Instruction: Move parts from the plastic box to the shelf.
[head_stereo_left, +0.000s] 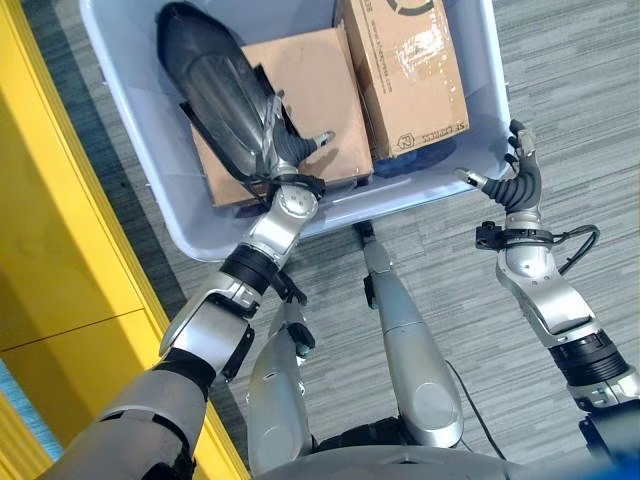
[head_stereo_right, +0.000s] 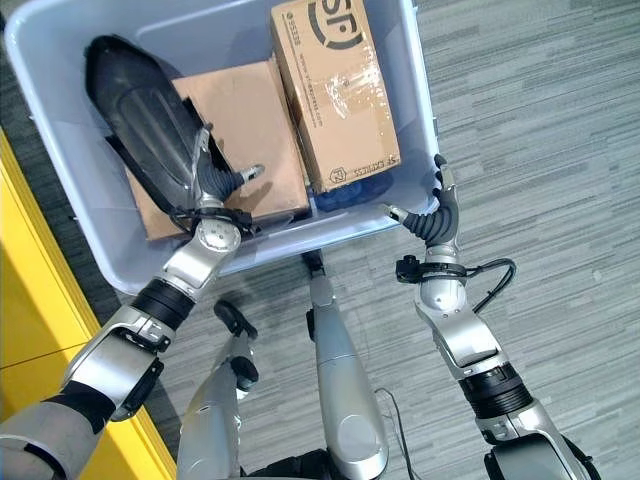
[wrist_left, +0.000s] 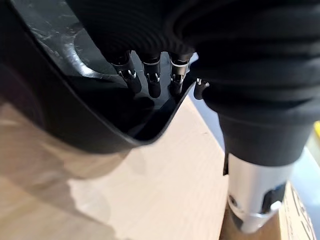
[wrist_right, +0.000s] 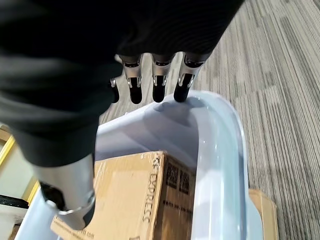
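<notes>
A pale blue plastic box stands on the floor in front of me. A long curved black part lies in its left half, on a flat cardboard box. My left hand reaches into the box at the part's near end. In the left wrist view its fingers are spread open inside the black part and the thumb sits past the part's edge. My right hand hovers open just outside the box's right wall, fingers straight above the rim.
A second, taped cardboard box fills the box's right half. A yellow shelf unit runs along my left side, close to the box. Grey striped carpet lies to the right.
</notes>
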